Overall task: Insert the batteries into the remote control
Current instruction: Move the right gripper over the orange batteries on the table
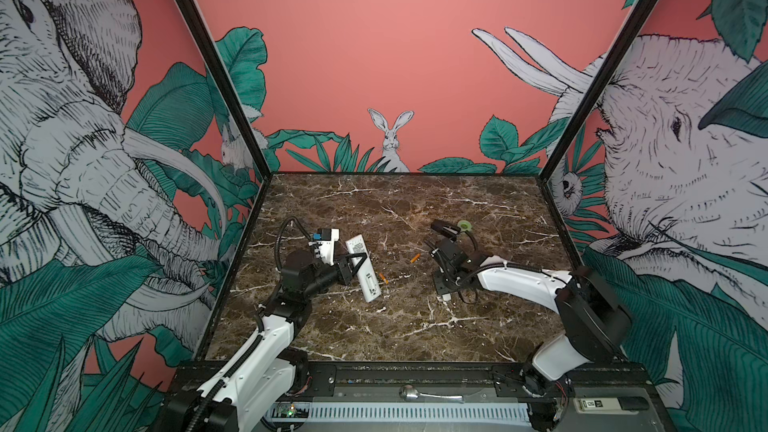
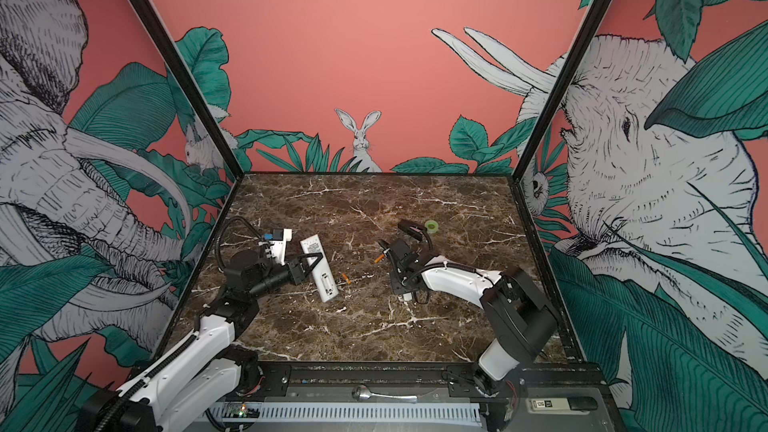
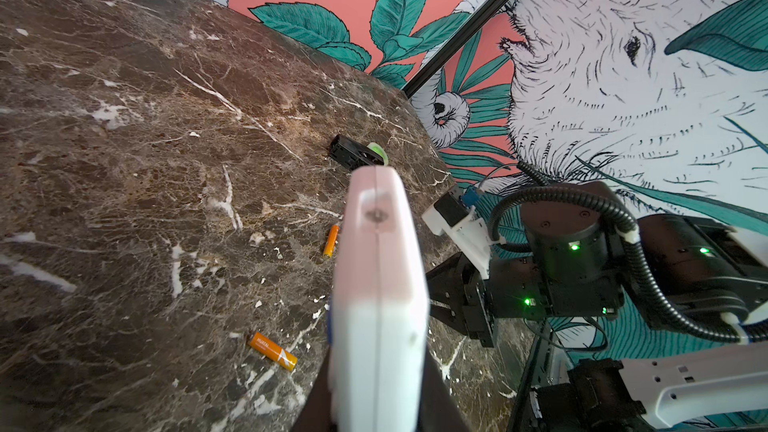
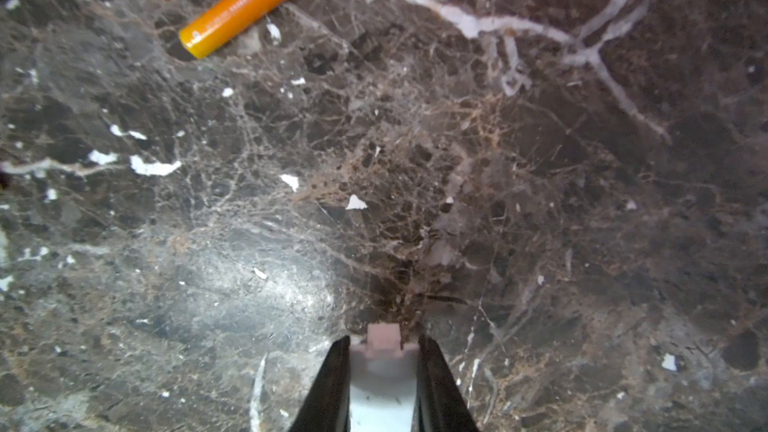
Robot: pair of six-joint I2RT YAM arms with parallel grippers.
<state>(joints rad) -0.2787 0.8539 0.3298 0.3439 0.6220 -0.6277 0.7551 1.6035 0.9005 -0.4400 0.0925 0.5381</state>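
Batteries: two, orange; second battery counted apart. Remote: one, white. Black stapler-like item: one. Green roll: one. Small white plastic piece: one. Robot arms: two, left arm, right arm.

Studio light falls evenly from above on the tabletop, a soft glare patch being seen in the right wrist view. Wide-angle bending is shown at the top views' edges; the close remote control is rendered blurred.
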